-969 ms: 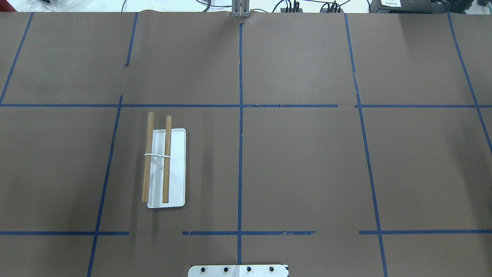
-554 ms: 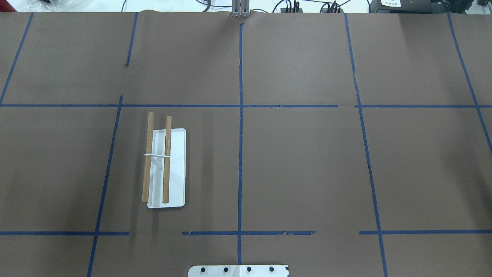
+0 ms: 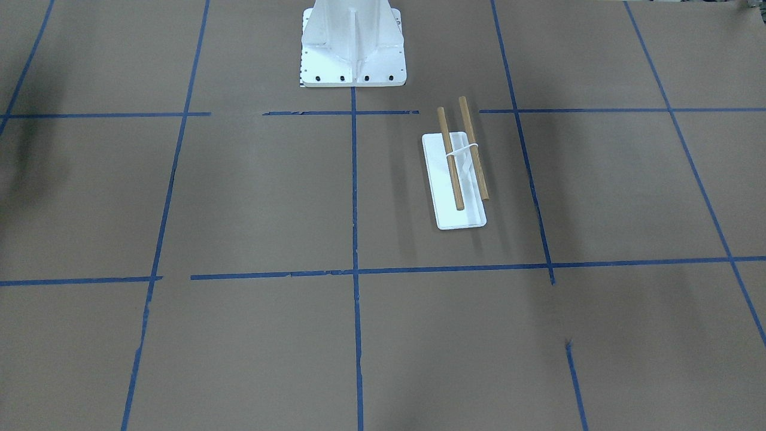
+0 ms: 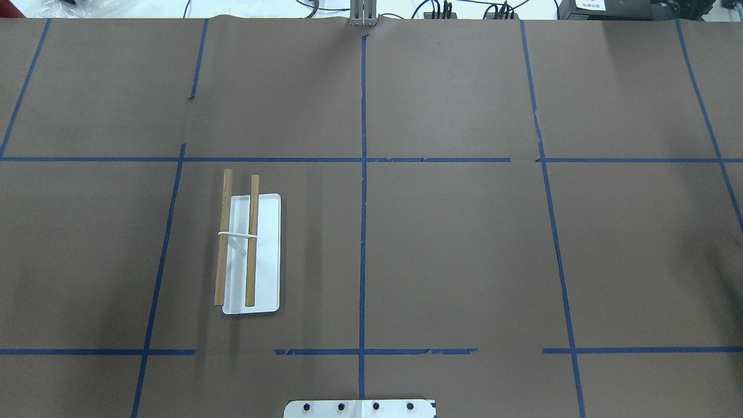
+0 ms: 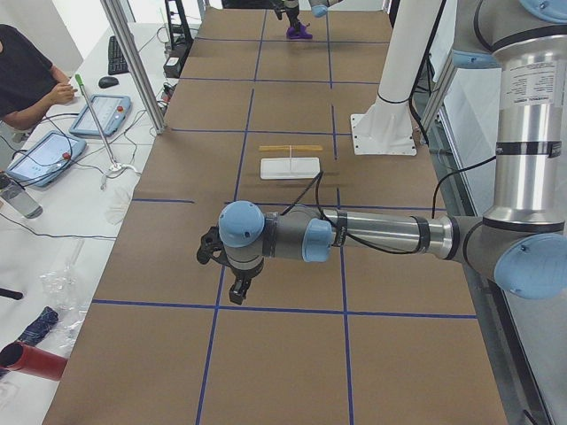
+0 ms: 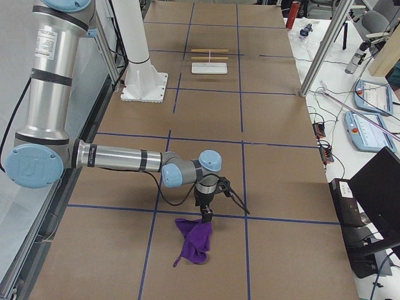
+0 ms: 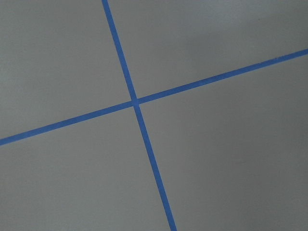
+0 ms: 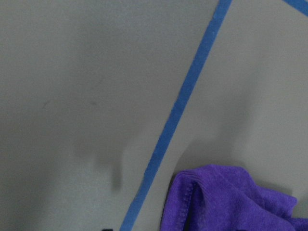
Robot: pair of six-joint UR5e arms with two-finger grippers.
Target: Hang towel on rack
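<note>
The rack stands left of centre in the overhead view, a white base with two wooden rods above it. It also shows in the front view. The purple towel lies bunched on the table at the robot's right end, and shows in the right wrist view. My right gripper is directly over the towel's top, and it is open. My left gripper hovers over bare table at the left end, and I cannot tell its state. The left wrist view shows no fingers.
The white robot pedestal stands at the near middle of the table. Brown paper with blue tape lines covers the table. An operator sits at a side bench with tablets and cables.
</note>
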